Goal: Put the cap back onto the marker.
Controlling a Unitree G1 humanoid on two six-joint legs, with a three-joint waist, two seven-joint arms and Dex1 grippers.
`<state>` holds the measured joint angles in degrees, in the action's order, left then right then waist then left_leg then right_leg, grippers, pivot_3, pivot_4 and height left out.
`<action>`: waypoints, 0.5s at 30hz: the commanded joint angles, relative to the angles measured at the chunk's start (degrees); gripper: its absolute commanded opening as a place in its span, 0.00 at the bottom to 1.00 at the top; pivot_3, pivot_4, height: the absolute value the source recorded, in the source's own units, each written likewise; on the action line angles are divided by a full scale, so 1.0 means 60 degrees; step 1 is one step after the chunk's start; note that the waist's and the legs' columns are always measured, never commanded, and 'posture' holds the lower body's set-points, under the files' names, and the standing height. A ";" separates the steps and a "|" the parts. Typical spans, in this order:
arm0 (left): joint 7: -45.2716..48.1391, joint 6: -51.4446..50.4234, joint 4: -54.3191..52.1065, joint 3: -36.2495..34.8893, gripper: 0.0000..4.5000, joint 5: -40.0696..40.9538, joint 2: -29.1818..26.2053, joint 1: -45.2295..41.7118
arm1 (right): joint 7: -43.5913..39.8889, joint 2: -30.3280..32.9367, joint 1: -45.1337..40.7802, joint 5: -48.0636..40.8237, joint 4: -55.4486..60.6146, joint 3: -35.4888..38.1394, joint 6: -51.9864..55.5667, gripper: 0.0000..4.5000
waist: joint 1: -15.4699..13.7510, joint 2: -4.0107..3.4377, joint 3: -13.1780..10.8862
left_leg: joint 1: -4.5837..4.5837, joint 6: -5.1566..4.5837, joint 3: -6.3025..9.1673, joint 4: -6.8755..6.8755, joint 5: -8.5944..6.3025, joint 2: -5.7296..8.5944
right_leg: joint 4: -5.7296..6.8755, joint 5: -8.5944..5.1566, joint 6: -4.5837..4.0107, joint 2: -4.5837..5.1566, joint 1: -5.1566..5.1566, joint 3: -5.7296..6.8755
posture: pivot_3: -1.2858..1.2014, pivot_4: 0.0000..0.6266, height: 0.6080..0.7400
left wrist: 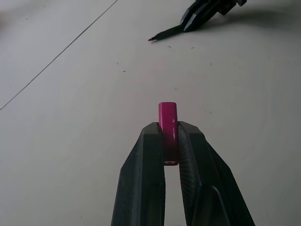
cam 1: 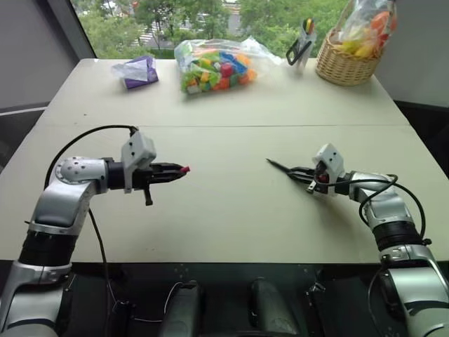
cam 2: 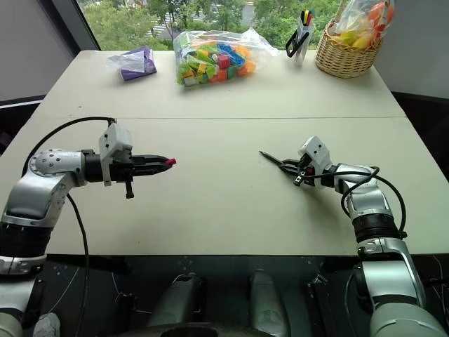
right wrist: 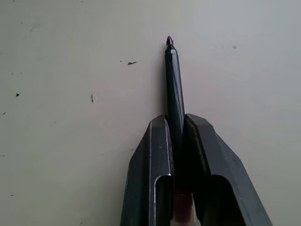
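So both things are held now. The left pincer (cam 1: 170, 170) is clenched on the cap (cam 1: 184, 169), up in the air over the left half of the worktop (cam 1: 231, 112). The right pincer (cam 1: 298, 171) is clenched on the marker (cam 1: 279, 166), low over the right half, w/ the tip pointing toward the middle. Cap and marker are well apart.

What could go wrong:
- The cap is tiny and pinched only by its back part. A bump from the marker tip could pop it out or twist it.
- The marker sticks far out past the right pincer. If the tip meets the cap's rim and not its hole, the marker may slide back or tilt.
- The left wrist view seems to show an open end of the cap back between the fingers (left wrist: 146, 174), but I can't be sure. If that's the hole, the closed end faces the marker and it won't go on.
- The marker looks to be lying on or just above the worktop; can't tell which. It may scrape as it's lifted.

What each view adds: the eye views show both arms and the gap between them. The left wrist view shows the grip on the cap close up, w/ the marker far off. The right wrist view shows the marker's red tip and a bit of red low between the fingers (right wrist: 155, 160).
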<state>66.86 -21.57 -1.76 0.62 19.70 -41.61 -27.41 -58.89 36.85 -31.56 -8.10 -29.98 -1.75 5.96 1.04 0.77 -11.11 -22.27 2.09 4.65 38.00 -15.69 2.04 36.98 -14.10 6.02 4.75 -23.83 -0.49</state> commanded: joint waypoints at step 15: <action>0.0976 0.2371 0.1846 0.1245 0.00 -0.0838 0.0989 -0.1785 | -0.0842 0.1274 -0.0302 -0.0177 0.6462 -0.0645 0.2048 0.00 | -0.0021 -0.0004 -0.0003 | -0.0019 0.0000 -0.0006 0.0001 0.0000 0.0001 | 0.0007 0.0000 0.0001 -0.0001 -0.0028 -0.0005 | 0.52 0.24 1.00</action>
<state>72.33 -8.54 9.13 8.36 14.72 -35.62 -36.57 -63.99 44.10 -32.01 -8.08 5.70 -6.07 17.02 0.91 0.74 -11.12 -22.39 2.09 4.61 38.01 -15.69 2.04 37.02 -14.09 6.03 4.74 -24.00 -0.52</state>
